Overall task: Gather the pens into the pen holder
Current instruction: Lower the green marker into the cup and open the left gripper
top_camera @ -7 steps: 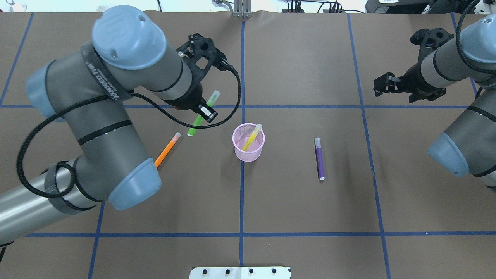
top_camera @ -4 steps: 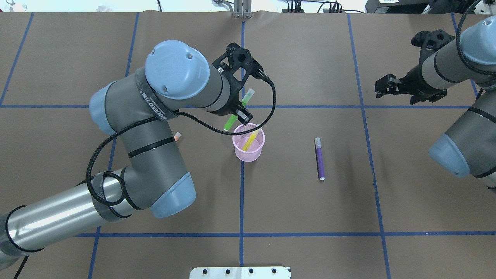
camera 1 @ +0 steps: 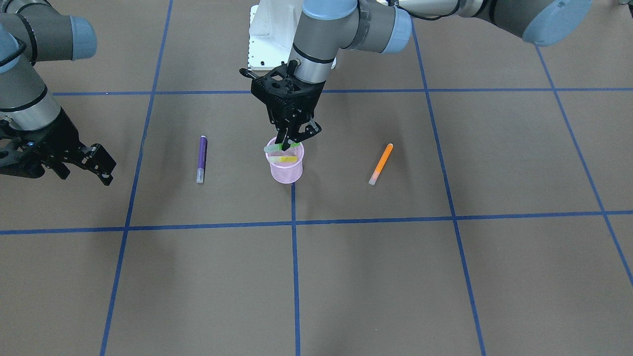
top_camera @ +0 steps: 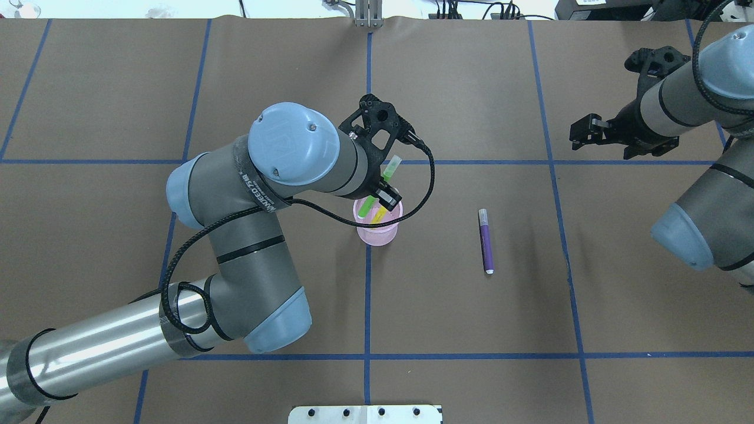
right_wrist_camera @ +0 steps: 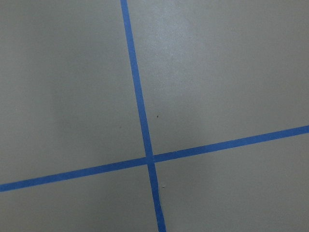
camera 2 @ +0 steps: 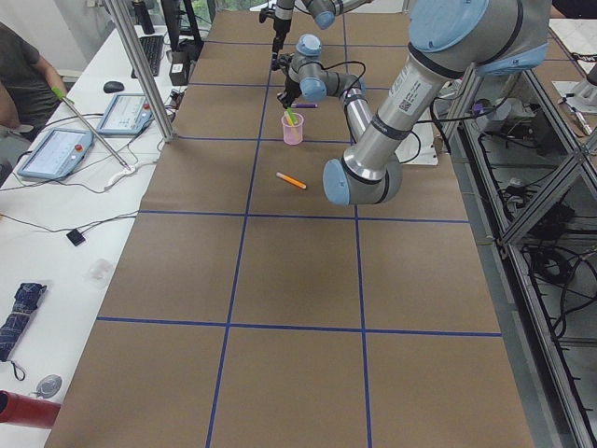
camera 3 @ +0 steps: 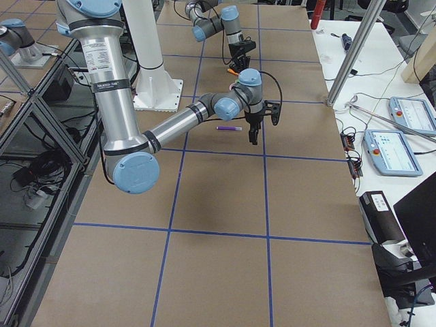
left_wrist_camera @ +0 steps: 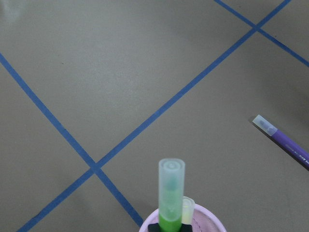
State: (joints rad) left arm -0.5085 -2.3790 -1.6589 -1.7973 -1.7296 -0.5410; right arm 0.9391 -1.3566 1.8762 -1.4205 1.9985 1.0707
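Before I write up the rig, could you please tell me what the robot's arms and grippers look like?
The left arm and right arm are grey tubes with pale blue joint caps and thin black bands. A black cable loops along the left arm, past a dark strap with white lettering. The left gripper and right gripper are black, angular, two-fingered.

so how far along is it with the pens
One of four done: the yellow pen leans in the pen holder. In hand: the left gripper holds the green pen at the holder's mouth, not released. Left: the purple pen and orange pen lie on the table; the right gripper is empty.
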